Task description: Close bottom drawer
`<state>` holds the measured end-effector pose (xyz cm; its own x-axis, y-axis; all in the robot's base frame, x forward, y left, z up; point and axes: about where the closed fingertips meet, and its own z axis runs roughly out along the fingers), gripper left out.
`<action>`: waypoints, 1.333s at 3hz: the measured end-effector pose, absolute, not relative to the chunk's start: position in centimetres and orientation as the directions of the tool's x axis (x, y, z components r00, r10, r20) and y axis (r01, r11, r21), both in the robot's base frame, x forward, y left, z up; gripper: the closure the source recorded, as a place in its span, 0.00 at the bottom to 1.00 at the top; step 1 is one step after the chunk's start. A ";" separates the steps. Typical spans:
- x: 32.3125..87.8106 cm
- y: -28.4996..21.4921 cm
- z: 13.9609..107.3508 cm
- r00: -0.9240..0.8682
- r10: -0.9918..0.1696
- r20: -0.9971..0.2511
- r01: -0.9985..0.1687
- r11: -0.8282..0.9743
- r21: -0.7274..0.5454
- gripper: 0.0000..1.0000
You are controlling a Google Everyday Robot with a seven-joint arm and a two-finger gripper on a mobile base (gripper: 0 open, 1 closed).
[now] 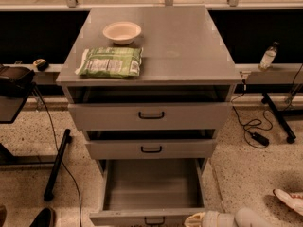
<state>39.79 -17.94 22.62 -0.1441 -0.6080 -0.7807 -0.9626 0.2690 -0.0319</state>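
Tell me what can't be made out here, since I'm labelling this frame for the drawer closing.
Camera view:
- The gripper: at the bottom edge beside the bottom drawer's right front corner; the frame edge cuts it, so contact is unclear.
- That drawer's front and handle: partly cut off by the same edge.
- Insides of the top drawer and middle drawer: hidden in shadow.
- Print on the green packet: too small to read.

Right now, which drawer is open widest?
The bottom drawer, inside exposed; middle drawer and top drawer barely stick out. Gripper sits beside the bottom one's front.
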 end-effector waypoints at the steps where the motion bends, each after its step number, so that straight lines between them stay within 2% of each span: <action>1: 40.9 -16.1 21.3 -0.131 -0.589 -0.798 -0.960 0.276 -0.045 1.00; 4: 42.8 -13.0 13.6 -0.148 -0.464 -0.874 -0.905 0.419 -0.070 1.00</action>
<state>42.81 -13.05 13.63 -0.1476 -0.4636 -0.8737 -0.9052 0.4193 -0.0696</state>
